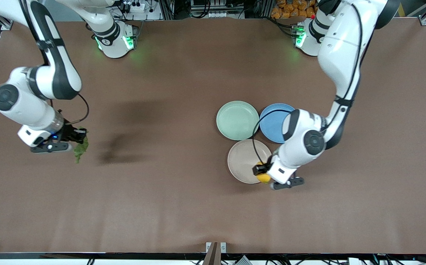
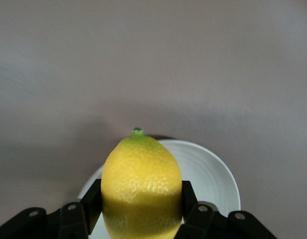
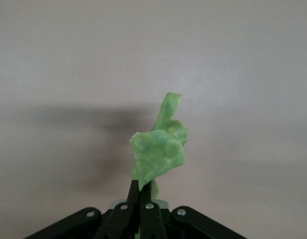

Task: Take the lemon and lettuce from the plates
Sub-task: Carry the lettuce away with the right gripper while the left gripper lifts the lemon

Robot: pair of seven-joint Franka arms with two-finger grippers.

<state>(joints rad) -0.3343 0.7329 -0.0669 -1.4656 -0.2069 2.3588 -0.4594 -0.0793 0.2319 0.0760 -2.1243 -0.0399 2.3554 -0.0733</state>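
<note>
The left gripper point(image 1: 263, 173), lower right of center in the front view, clenches the lemon point(image 1: 263, 177) well above the beige plate's point(image 1: 243, 162) rim, while the right gripper point(image 1: 81, 139), at far left, pinches the lettuce point(image 1: 81, 148) over the brown surface point(image 1: 169, 206), 2 more plates lying bare.

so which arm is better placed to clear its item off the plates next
Left. The left tool is shut on the lemon over the edge of the beige plate. The right tool holds the lettuce over bare table, away from the plates.
</note>
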